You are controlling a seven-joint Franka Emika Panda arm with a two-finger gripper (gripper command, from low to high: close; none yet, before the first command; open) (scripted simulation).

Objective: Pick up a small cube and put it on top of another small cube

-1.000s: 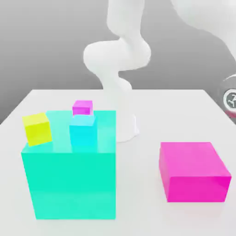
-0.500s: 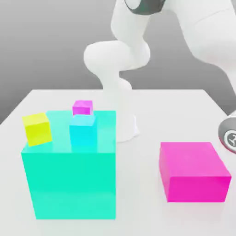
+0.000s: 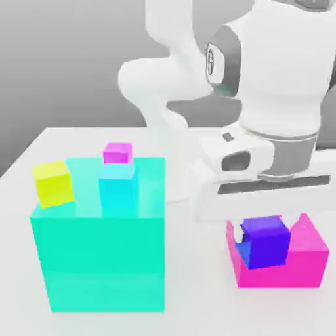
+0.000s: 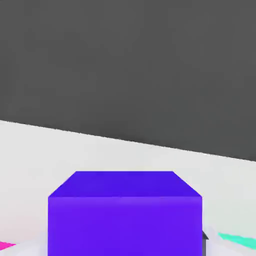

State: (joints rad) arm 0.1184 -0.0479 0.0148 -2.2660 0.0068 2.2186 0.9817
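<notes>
Outwardly, in the exterior view, the hand [image 3: 264, 237] is clenched on the small cube [image 3: 266, 241], holding it just over the magenta block [image 3: 308, 259] at that view's right; a big teal block [image 3: 98, 256] carrying yellow, cyan and magenta cubes stands well apart on the bench [image 3: 190, 308]. Seen from the hand view, the small cube [image 4: 125, 212] sits close up against the pale bench [image 4: 100, 150].
</notes>
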